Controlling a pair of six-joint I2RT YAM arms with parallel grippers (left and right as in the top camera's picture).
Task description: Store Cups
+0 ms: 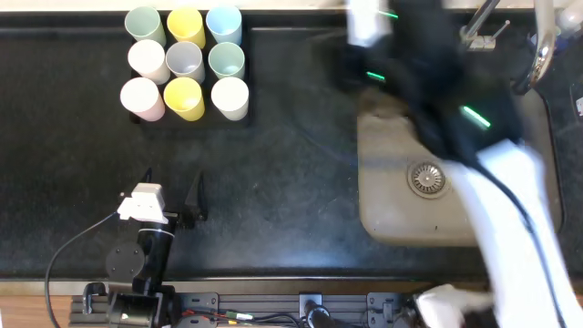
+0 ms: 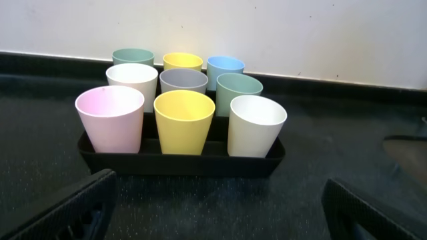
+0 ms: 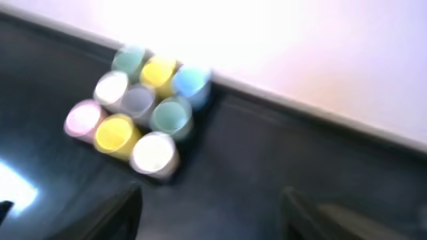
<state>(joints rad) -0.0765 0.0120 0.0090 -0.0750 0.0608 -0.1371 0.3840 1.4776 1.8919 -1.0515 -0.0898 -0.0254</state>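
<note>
- Status: nine cups (image 2: 184, 120) stand upright in the black tray (image 2: 180, 167), three rows of three, every slot filled.
- My read: storing is done. With the tray full, I judge that only parking my arms is left.
- Left gripper (image 2: 213, 210): jaws wide apart, nothing between them, touching nothing. The tray sits straight ahead of them, near but apart.
- Right gripper (image 3: 210, 213): jaws spread too, holding nothing. My right arm is up above the sink (image 1: 392, 214). The tray lies to the left of and below these jaws, well apart.
</note>
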